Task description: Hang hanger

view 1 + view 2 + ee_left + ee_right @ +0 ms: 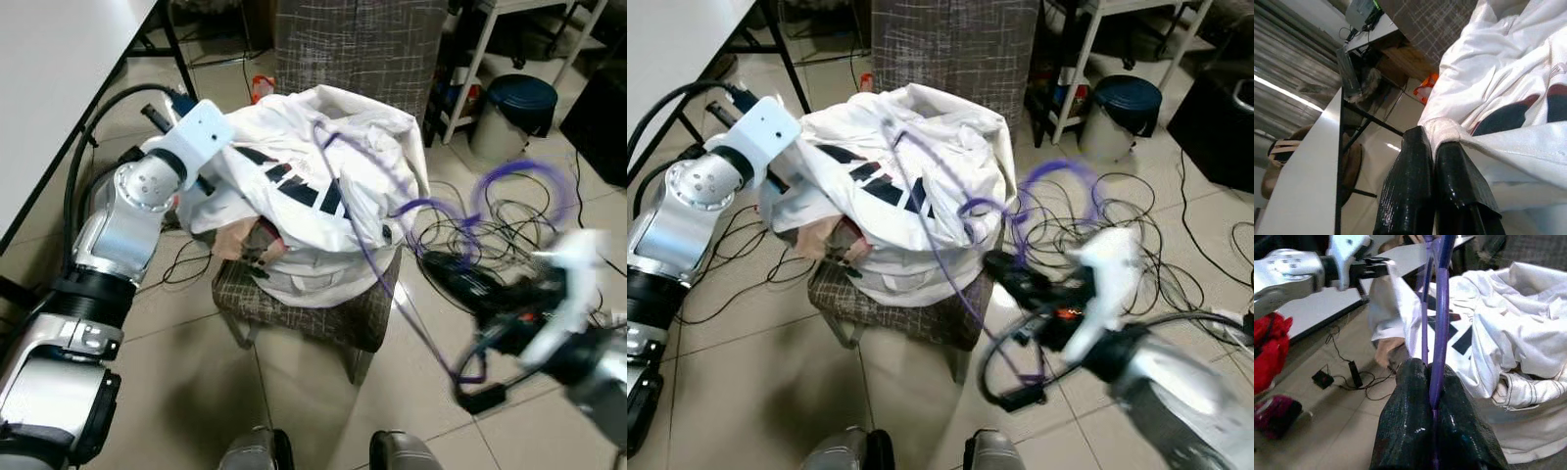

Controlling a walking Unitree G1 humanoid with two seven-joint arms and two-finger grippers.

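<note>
- Shirt (pixel 323 176): soft white cloth, matt, creased, with a ribbed hem pinched in the left end effector (pixel 1435 147).
- Hanger (pixel 1440 308): thin purple plastic, smooth with a slight sheen, clamped in the right end effector (pixel 1432 377).
- End effector fingers (pixel 1459 186): black, glossy, faintly textured.
- Left arm (pixel 122 230): brushed silver metal with a white plastic casing.
- Chair (pixel 333 318) beneath the shirt: rough woven check cloth.
- Floor (pixel 186 382): smooth, glossy pale tiles.
</note>
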